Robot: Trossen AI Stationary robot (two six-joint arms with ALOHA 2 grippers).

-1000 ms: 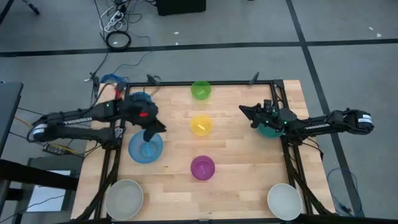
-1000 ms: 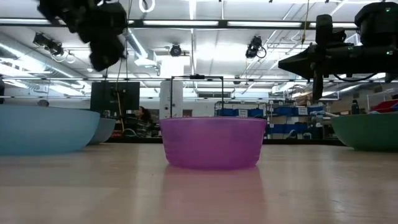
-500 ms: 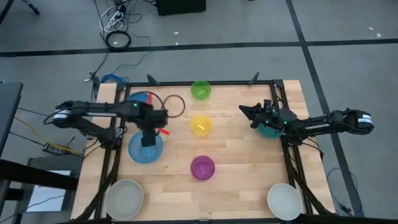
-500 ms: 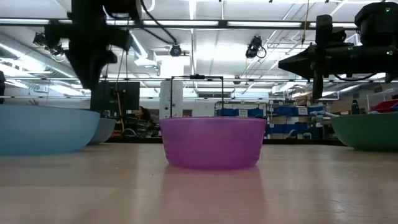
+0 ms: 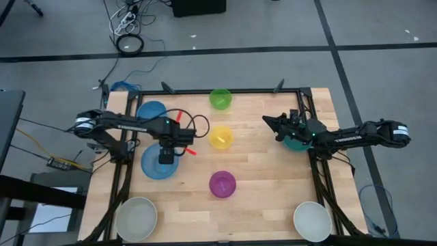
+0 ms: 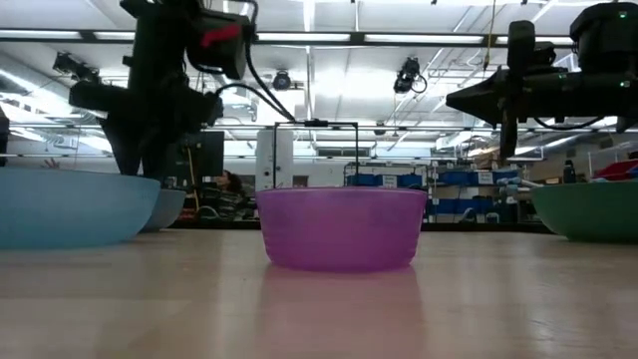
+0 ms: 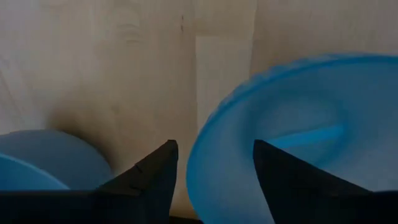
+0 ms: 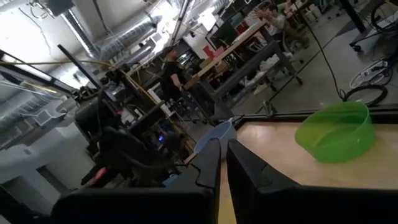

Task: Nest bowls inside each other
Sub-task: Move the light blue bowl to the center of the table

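A blue bowl (image 5: 150, 169) (image 7: 311, 112) stands on its base at the table's left. My left gripper (image 5: 164, 158) (image 7: 214, 165) points down over it, open. One finger is over the bowl's inside and one outside its rim (image 7: 198, 155), and no touch shows. A second blue bowl (image 5: 150, 111) stands beyond it. Down the middle stand the green bowl (image 5: 220, 98), the yellow bowl (image 5: 220, 137) and the magenta bowl (image 5: 222, 184). My right gripper (image 5: 268, 121) (image 8: 222, 168) hangs shut in the air beside the teal bowl (image 5: 295, 143), holding nothing.
Two whitish bowls (image 5: 136, 217) (image 5: 313, 220) stand at the near corners. A black frame (image 5: 311, 123) borders the wooden table. Bare wood lies between the blue bowl and the middle row. People and shelves show in the room beyond the table.
My left arm has come down toward the table. Its gripper has tipped from slanting to pointing almost straight down, and has sunk toward the blue bowl's rim. The bowls have not moved.
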